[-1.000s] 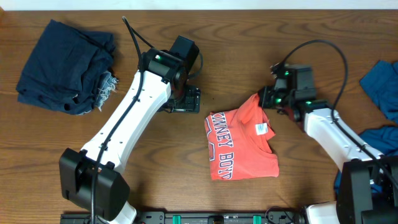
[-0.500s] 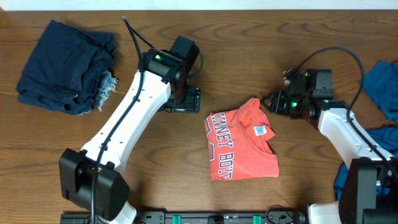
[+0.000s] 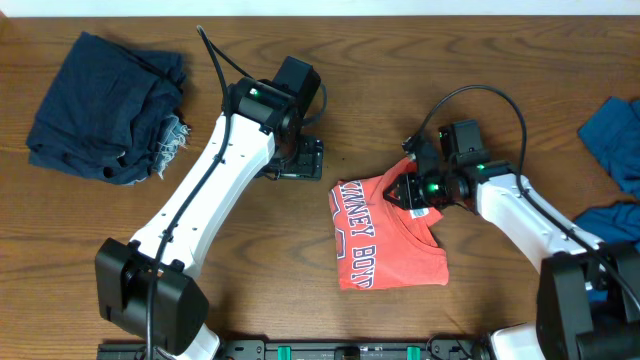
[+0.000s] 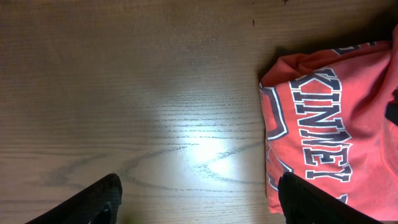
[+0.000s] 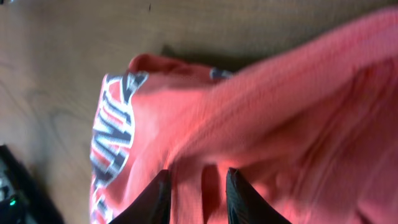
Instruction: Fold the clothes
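Observation:
The clothes here are a coral-red T-shirt (image 3: pixel 385 240) with white lettering, lying folded in a rough rectangle at the table's middle. It also fills the right wrist view (image 5: pixel 280 106) and the right side of the left wrist view (image 4: pixel 329 124). My right gripper (image 3: pixel 405 190) is low over the shirt's upper right part, near the white label (image 3: pixel 422 209). Its jaws stand a narrow gap apart (image 5: pixel 198 180), with red cloth showing between them. My left gripper (image 3: pixel 298 160) hovers wide open (image 4: pixel 199 199) over bare wood, left of the shirt.
A dark blue denim garment (image 3: pixel 100 105) lies bunched at the far left. More blue clothes (image 3: pixel 612 140) lie at the right edge, with another piece (image 3: pixel 610 225) below them by the right arm's base.
My right gripper let go of the shirt's top corner, drew back to the right, then came back left onto the shirt with its jaws narrowly apart. The left arm stayed still.

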You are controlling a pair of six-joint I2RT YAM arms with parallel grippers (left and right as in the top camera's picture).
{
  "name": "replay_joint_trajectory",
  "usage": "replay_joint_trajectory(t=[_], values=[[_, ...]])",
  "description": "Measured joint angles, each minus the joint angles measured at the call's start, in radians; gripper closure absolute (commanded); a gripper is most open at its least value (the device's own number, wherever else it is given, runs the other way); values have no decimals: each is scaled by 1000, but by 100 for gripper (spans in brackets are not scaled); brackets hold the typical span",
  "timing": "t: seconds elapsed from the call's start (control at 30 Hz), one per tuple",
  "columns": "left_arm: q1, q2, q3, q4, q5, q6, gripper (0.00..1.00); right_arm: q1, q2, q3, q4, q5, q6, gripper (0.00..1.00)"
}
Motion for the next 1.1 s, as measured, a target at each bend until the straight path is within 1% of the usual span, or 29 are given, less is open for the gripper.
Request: replay_joint_trajectory(t=[0.1, 0.13, 0.2, 0.23, 0.37, 0.47, 0.5, 0.53, 0.57, 0.7, 0.83, 0.9, 1.03, 1.07, 1.1], values=[[0, 0, 0, 0, 0, 0, 18, 7, 35, 0, 55, 2, 6, 83], [0, 0, 0, 0, 0, 0, 18, 10, 46, 0, 68, 0, 8, 87], [0, 0, 0, -1, 0, 0, 18, 14, 55, 0, 82, -5, 6, 97], [0, 0, 0, -1, 0, 0, 18, 14, 55, 0, 87, -6, 6, 99], [0, 0, 0, -1, 0, 0, 19, -3, 45, 0, 81, -14, 11, 99], [0, 0, 0, -1, 0, 0, 18, -51, 2, 0, 47, -11, 8, 99], [0, 0, 0, 0, 0, 0, 18, -72, -19, 0, 37, -9, 6, 98], [0, 0, 0, 0, 0, 1, 18, -96, -45, 0, 28, -8, 4, 83], [0, 0, 0, 0, 0, 1, 19, -116, -71, 0, 18, -6, 3, 74], [0, 0, 0, 2, 0, 3, 19, -174, -145, 0, -16, 18, -30, 72], [0, 0, 0, 3, 0, 3, 18, -218, -180, 1, -106, 54, -47, 59], [0, 0, 0, 3, 1, 3, 19, -228, -182, 2, -192, 59, -62, 59], [0, 0, 0, 3, 0, 3, 19, -212, -182, 1, -370, 49, -107, 62], [0, 0, 0, 5, 0, 3, 18, -195, -181, 0, -402, 44, -126, 62], [0, 0, 0, 6, 0, 3, 18, -177, -181, -1, -427, 39, -142, 59]])
